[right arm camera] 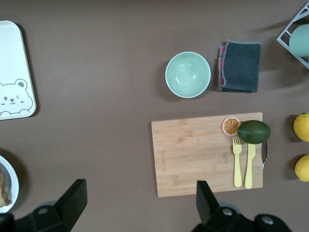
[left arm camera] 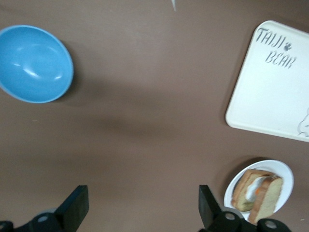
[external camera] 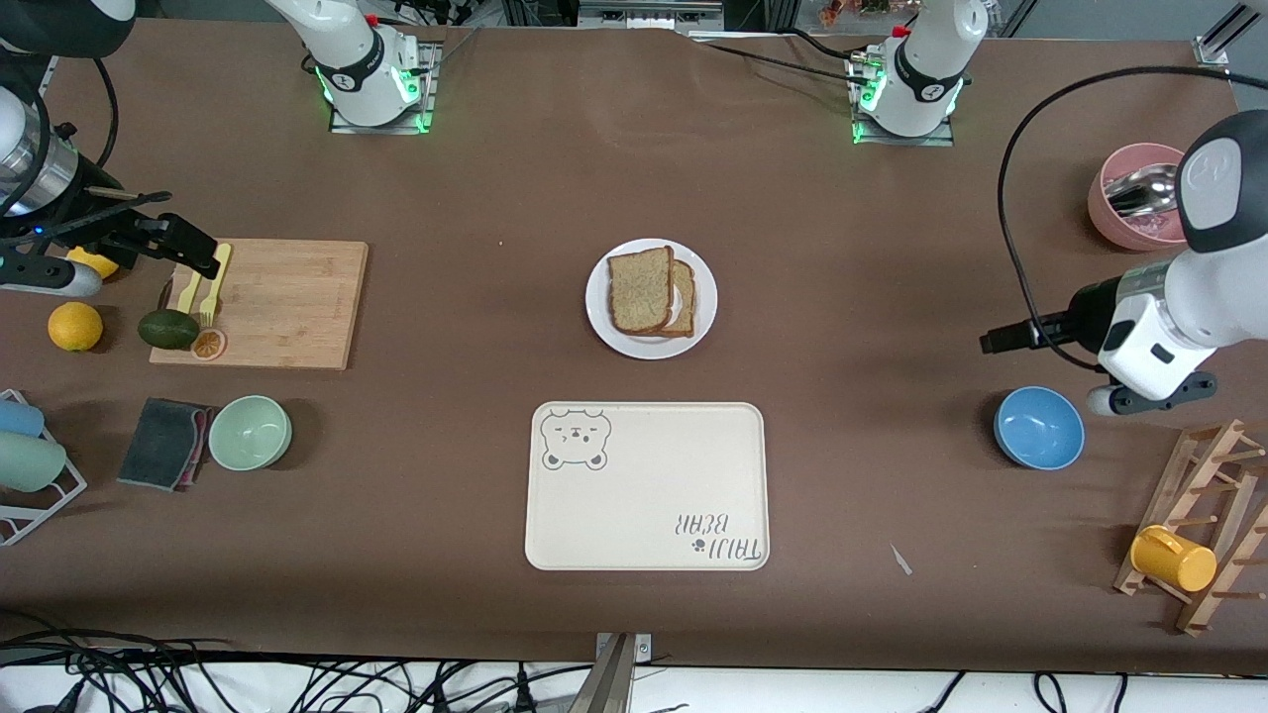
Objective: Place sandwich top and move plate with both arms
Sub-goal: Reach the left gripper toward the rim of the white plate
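Note:
The white plate sits mid-table, farther from the front camera than the cream tray. On it the sandwich top, a speckled brown slice, lies on a second slice, shifted so that slice's edge and some white egg show. The left wrist view shows the plate with both slices. My left gripper hangs open over bare table near the blue bowl, holding nothing. My right gripper hangs open over the cutting board's edge, holding nothing.
Cream bear tray lies nearer the front camera than the plate. Blue bowl, pink bowl and mug rack stand toward the left arm's end. Cutting board, avocado, lemon, green bowl and cloth lie toward the right arm's end.

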Controlling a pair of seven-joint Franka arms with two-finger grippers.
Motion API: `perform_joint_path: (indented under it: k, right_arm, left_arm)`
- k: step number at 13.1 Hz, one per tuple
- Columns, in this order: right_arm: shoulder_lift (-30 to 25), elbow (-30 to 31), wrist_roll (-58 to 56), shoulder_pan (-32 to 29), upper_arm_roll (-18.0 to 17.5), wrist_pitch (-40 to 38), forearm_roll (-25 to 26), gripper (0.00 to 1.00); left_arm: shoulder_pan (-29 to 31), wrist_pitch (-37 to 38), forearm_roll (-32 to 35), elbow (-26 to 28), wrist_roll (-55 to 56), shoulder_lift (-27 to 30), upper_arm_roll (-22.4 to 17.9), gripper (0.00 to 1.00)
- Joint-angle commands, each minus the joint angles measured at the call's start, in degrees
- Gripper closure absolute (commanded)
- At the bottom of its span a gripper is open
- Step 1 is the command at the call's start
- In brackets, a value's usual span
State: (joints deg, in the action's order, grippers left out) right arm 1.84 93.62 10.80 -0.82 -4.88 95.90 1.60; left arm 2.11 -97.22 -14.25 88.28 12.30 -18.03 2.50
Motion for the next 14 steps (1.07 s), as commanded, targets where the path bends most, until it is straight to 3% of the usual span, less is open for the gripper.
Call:
perform_joint_path:
  k: [1,4,7,12,14]
  right_arm:
    - [-0.7,-1.4,-0.9,-0.2,0.4,-1.2,-0.2,0.01]
    - [-0.4,-2.9,-0.9,-0.1,0.0,-3.6,-0.3,0.01]
    - [-0.3,-2.9,-0.6,-0.1,-0.1,-3.6,-0.4,0.0]
    - [-0.3,-2.7,-0.5,-0.1,0.0,-3.6,-0.5,0.01]
    - [-0.3,-2.7,-0.4,-0.1,0.0,-3.6,-0.5,0.0]
  left_arm:
    - [1.4,-8.0,-6.5,8.0,-0.4,2.0,2.1,0.0]
    - [1.4,-19.5,-10.2,18.4,-2.1,4.7,6.4,0.0]
    - [0.5,-22.7,-16.9,25.3,-3.1,6.7,7.2,0.0]
    - [-5.9,-32.1,-31.2,37.6,-17.1,7.5,7.2,0.0]
    - [-10.0,-40.3,-34.0,42.4,-17.8,7.2,8.5,0.0]
